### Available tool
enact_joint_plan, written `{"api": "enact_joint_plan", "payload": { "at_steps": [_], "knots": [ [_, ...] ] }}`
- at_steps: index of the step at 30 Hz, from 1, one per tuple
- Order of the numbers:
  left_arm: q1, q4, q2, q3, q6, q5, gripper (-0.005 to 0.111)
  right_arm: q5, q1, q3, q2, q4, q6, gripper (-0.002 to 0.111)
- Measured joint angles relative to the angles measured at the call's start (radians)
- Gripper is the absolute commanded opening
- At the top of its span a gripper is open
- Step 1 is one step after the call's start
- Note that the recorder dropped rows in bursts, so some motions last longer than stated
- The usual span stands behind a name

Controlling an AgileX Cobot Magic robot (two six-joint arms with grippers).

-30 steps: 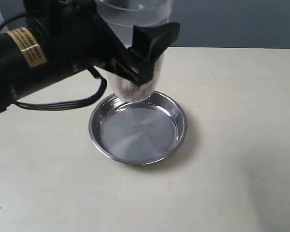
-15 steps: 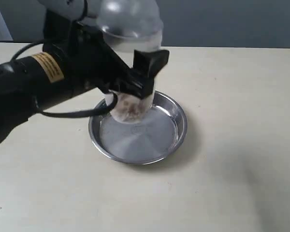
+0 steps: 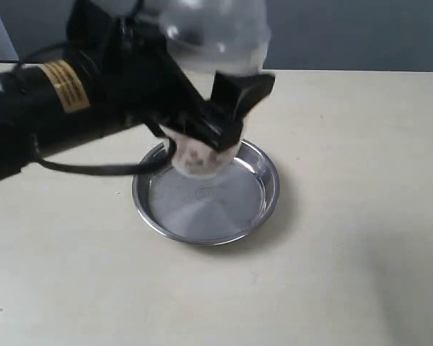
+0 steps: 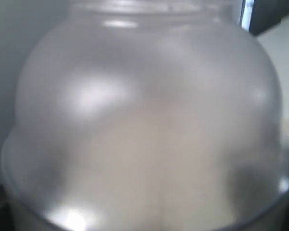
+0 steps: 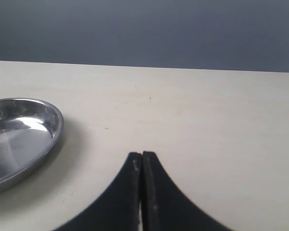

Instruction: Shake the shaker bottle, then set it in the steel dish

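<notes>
Shaker bottle (image 3: 218, 43) over rear left of steel dish (image 3: 273, 193), perhaps not touching it; dish on table (image 3: 346, 259).

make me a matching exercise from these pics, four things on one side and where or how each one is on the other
1 bottle
2 dish
3 left gripper
4 right gripper

A shut on nothing
B flat on the table
C gripped, over the dish
D clamped on the bottle

Pairs: 1-C, 2-B, 3-D, 4-A
</notes>
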Motion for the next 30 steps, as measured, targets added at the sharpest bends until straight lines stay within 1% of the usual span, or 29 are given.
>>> {"api": "enact_joint_plan", "payload": {
  "at_steps": [1, 3, 4, 6, 7, 9, 11, 14, 16, 18, 19, 21, 23, 24, 25, 27, 28, 29, 30],
  "knots": [
    [0.011, -0.039, -0.002, -0.001, 0.034, -0.026, 0.000, 0.000, 0.000, 0.000, 0.000, 0.000, 0.000, -0.001],
    [0.047, -0.125, 0.033, 0.012, 0.077, -0.025, 0.000, 0.000, 0.000, 0.000, 0.000, 0.000, 0.000, -0.001],
    [0.064, -0.162, 0.057, 0.020, 0.089, 0.002, 0.000, 0.000, 0.000, 0.000, 0.000, 0.000, -0.002, -0.001],
    [0.070, -0.180, 0.081, 0.024, 0.105, 0.069, 0.000, 0.000, 0.000, 0.000, 0.000, 0.000, -0.002, -0.001],
    [0.058, -0.168, 0.075, 0.020, 0.104, 0.092, 0.000, 0.000, 0.000, 0.000, 0.000, 0.000, -0.002, -0.001],
    [0.024, -0.131, 0.035, -0.020, 0.106, 0.091, 0.000, 0.000, 0.000, 0.000, 0.000, 0.000, -0.002, -0.001],
    [0.008, -0.100, -0.008, -0.049, 0.114, 0.029, 0.000, 0.000, 0.000, 0.000, 0.000, 0.000, -0.002, -0.001],
    [0.030, -0.136, 0.015, -0.008, 0.116, -0.024, 0.000, 0.000, 0.000, 0.000, 0.000, 0.000, -0.002, -0.001],
    [0.042, -0.168, 0.079, 0.033, 0.116, 0.019, 0.000, 0.000, 0.000, 0.000, 0.000, 0.000, -0.002, -0.001],
    [0.029, -0.161, 0.115, 0.058, 0.116, 0.088, 0.000, 0.000, 0.000, 0.000, 0.000, 0.000, -0.002, -0.001],
    [-0.002, -0.133, 0.095, 0.049, 0.114, 0.095, 0.000, 0.000, 0.000, 0.000, 0.000, 0.000, -0.002, -0.001],
    [-0.020, -0.119, 0.055, 0.024, 0.117, 0.029, 0.000, 0.000, 0.000, 0.000, 0.000, 0.000, -0.002, -0.001],
    [-0.017, -0.133, 0.040, 0.016, 0.132, -0.054, 0.000, 0.000, 0.000, 0.000, 0.000, 0.000, -0.002, -0.001],
    [0.002, -0.180, 0.066, 0.028, 0.138, -0.069, 0.000, 0.000, 0.000, 0.000, 0.000, 0.000, -0.002, -0.001],
    [0.011, -0.194, 0.083, 0.033, 0.140, -0.056, 0.000, 0.000, 0.000, 0.000, 0.000, 0.000, -0.002, -0.001],
    [0.016, -0.204, 0.109, 0.038, 0.142, 0.017, 0.000, 0.000, 0.000, 0.000, 0.000, 0.000, -0.002, -0.001],
    [-0.007, -0.185, 0.086, 0.018, 0.145, 0.047, 0.000, 0.000, 0.000, 0.000, 0.000, 0.000, -0.002, -0.001],
    [-0.017, -0.175, 0.069, 0.000, 0.151, 0.043, 0.000, 0.000, 0.000, 0.000, 0.000, 0.000, -0.002, -0.001],
    [-0.019, -0.176, 0.037, -0.019, 0.177, -0.004, 0.000, 0.000, 0.000, 0.000, 0.000, 0.000, -0.002, -0.001]
  ]
}}
